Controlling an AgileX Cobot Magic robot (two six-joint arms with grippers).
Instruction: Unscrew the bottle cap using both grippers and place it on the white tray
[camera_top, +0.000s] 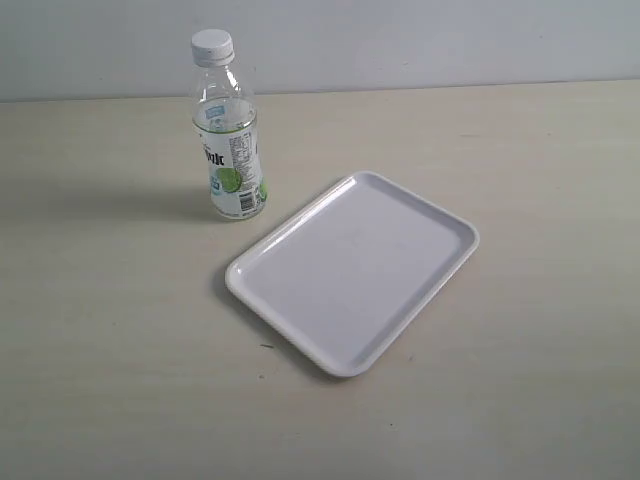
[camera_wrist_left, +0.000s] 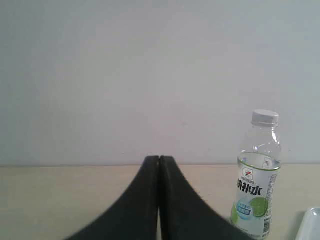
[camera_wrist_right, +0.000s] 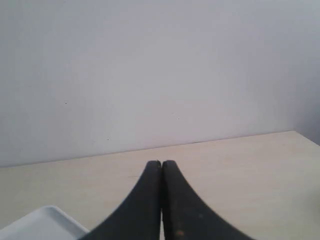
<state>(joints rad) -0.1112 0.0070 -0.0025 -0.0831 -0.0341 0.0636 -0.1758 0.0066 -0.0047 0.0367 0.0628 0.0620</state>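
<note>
Black, both clenched on nothing: my left gripper (camera_wrist_left: 159, 158) and right gripper (camera_wrist_right: 161, 162) touch neither the bottle (camera_top: 230, 150), its cap (camera_top: 212, 42) on, nor the tray (camera_top: 350, 270) beside it.

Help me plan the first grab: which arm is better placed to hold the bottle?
Left, probably. The small clear plastic lime-label bottle stands on that side, visible past the shut left claw; the right wrist view misses it.

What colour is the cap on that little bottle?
The bottle cap is white, seen best in the exterior view.
</note>
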